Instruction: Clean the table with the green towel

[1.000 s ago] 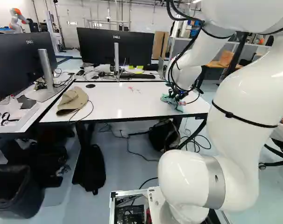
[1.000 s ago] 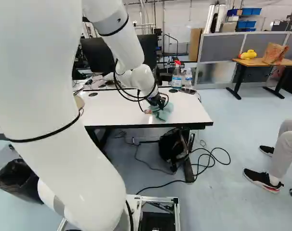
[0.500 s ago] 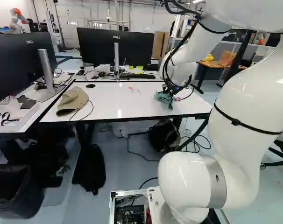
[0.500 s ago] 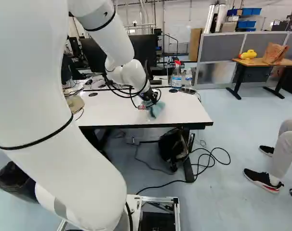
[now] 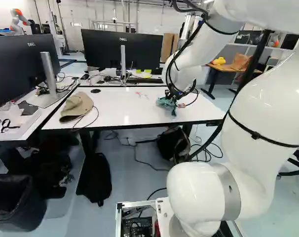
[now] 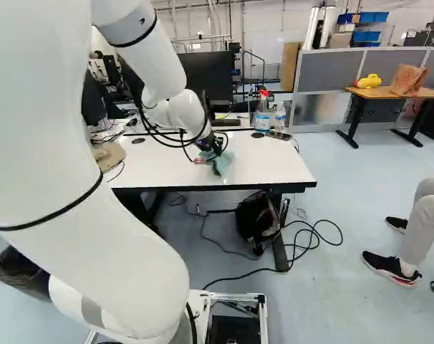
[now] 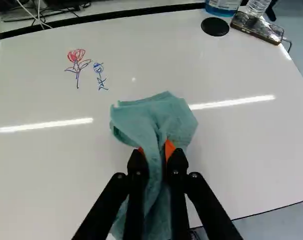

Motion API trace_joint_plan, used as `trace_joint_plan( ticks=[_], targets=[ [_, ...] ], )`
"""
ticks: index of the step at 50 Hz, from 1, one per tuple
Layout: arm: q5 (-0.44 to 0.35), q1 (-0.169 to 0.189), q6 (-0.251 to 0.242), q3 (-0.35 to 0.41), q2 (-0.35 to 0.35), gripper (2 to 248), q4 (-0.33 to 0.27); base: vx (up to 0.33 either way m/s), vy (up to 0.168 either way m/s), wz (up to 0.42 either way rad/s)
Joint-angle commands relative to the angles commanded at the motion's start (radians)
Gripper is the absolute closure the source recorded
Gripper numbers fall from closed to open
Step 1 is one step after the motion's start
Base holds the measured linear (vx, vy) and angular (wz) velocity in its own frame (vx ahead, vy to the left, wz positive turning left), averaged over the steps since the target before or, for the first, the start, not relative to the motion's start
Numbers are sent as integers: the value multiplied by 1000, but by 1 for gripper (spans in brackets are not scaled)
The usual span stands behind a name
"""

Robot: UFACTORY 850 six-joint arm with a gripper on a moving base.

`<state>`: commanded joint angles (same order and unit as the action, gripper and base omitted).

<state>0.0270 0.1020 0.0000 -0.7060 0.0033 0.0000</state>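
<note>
At the white table (image 7: 41, 160), green towel (image 7: 154, 120) pinched in the gripper's (image 6: 214, 149) fingers, red-and-blue flower drawing (image 7: 76, 56), labelled spray bottle (image 6: 262, 120) beyond.

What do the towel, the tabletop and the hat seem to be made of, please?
The towel looks like soft, matt cloth, perhaps cotton or microfibre: it bunches where the gripper pinches it. The tabletop seems glossy laminate or coated board, reflecting bright streaks. The hat looks like matt fabric, judging by its slumped shape.
</note>
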Motion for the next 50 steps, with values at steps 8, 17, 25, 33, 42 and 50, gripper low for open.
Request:
trace_joint_plan(
  ticks=[8, 17, 25, 33, 42, 50],
  targets=[
    [0, -28, 0, 21, 21, 195, 0, 0, 0, 0],
    [0, -61, 0, 44, 43, 195, 0, 0, 0, 0],
    [0, -91, 0, 63, 63, 195, 0, 0, 0, 0],
    [0, -116, 0, 83, 84, 195, 0, 0, 0, 0],
    [0, -118, 0, 85, 86, 195, 0, 0, 0, 0],
    [0, -118, 0, 85, 86, 195, 0, 0, 0, 0]
  ],
)
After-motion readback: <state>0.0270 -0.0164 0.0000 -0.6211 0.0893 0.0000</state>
